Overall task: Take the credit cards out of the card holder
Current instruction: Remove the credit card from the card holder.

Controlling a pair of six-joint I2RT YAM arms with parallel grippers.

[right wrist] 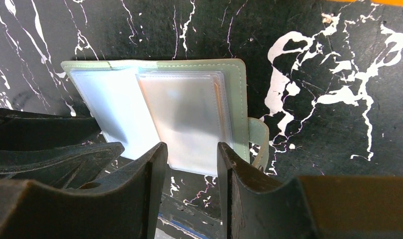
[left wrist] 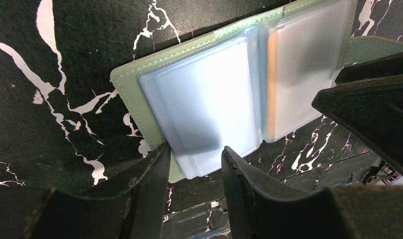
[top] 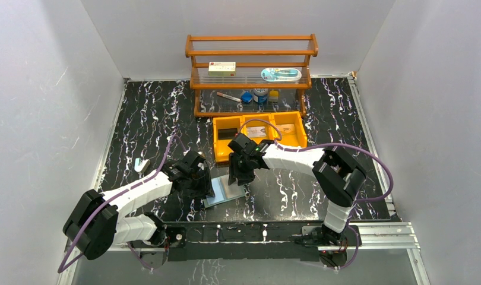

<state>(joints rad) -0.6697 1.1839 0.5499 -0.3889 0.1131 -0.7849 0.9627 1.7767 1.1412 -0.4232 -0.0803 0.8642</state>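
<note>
Seen from above, the card holder [top: 219, 196] lies open on the worktop [top: 143, 113] by its near edge, half hidden under both arms. Both wrist views show an orange-tan credit card [left wrist: 271, 84], edge-on in a frosted pocket. The right wrist view shows the snap tab [right wrist: 259, 139]. The left jaws and right jaws are each partly open over the pockets' edge, gripping nothing.

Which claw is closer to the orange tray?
Right. The right gripper hangs just in front of the orange tray, over the card holder's right half; the left gripper is farther away, at its left half.
</note>
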